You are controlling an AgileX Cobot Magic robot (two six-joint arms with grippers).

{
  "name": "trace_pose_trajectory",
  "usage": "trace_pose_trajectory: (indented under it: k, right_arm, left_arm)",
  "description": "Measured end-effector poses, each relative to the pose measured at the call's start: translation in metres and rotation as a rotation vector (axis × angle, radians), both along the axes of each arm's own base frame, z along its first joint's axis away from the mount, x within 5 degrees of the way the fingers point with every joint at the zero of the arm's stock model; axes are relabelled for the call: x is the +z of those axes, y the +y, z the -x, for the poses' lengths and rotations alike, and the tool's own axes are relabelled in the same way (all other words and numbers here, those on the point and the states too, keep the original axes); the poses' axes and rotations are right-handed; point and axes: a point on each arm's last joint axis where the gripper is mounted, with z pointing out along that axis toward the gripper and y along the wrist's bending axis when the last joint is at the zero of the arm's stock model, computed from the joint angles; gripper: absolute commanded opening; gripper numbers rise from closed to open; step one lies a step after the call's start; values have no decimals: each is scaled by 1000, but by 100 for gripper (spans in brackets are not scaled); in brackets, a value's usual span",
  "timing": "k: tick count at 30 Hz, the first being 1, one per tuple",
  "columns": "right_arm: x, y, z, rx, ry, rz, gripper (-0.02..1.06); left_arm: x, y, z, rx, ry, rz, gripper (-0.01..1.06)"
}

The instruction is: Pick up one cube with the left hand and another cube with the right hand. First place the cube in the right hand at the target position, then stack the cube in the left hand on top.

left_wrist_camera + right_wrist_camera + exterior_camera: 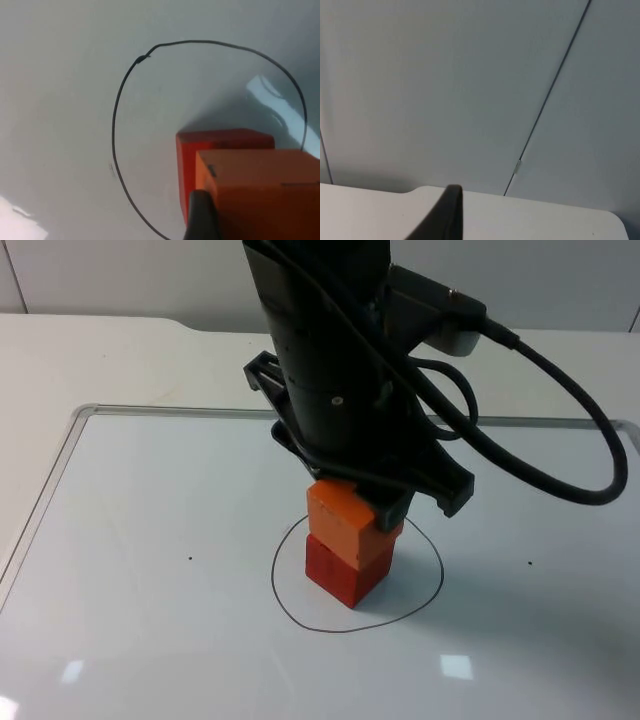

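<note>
Step in hand: I judged this the last step, the stack, with the first placing done.
Red cube (345, 575): it sat inside the drawn circle (285, 605), flat on the white table (150, 540).
Orange cube (345, 525): it rested on top of the red cube, turned slightly against it and overhanging a little.
Left gripper (375, 502): I had it directly above the red cube, its fingers closed around the orange cube.
Right gripper (447, 215): it waited well away from the red cube, pointed at the grey partition wall (445, 85); I could not tell its fingers' state.
Next move: I reckoned a gentle release, then a straight lift so the stack would not be nudged.
</note>
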Motion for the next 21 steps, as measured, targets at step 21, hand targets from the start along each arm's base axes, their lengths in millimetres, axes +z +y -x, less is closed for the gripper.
trace_pose_trajectory:
  k: [21]
  right_arm:
    - [0, 0, 0, 0, 0, 0, 106]
  left_arm:
    - [1, -1, -1, -65, -28, -5, 6]
